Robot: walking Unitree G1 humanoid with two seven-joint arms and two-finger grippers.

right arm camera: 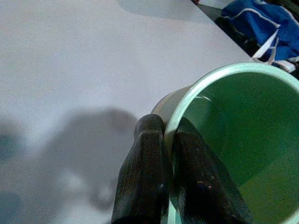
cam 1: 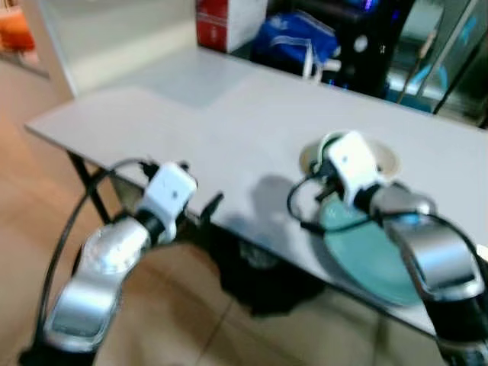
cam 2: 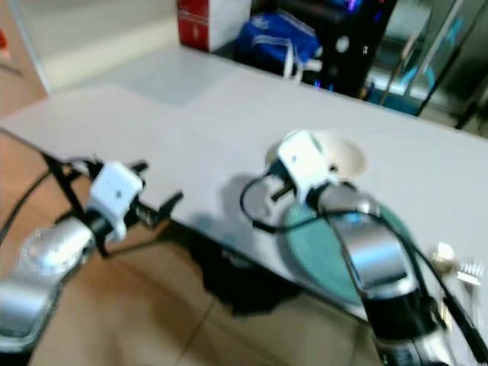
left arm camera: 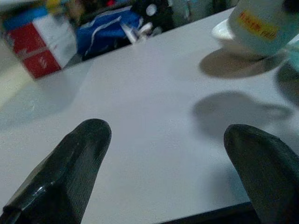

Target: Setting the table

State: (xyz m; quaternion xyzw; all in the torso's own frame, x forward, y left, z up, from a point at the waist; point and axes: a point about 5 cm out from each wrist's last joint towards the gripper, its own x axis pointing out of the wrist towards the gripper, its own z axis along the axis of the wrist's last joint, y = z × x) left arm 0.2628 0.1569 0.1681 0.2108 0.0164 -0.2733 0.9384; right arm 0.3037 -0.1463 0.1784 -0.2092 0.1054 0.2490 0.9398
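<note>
Right gripper pinches the green cup rim above the surface; thin grip, could slip; left gripper open at nine o'clock

The counter lies bare across its left and middle, giving wide passage. A red box and blue bag crowd the far edge. On the right, a teal plate and what looks like a white bowl block the way.

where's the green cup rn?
The green cup is in the right claw, its two fingers pinching the rim. In the head views that claw hangs over the white bowl, just beyond the teal plate at the table's near right edge.
</note>
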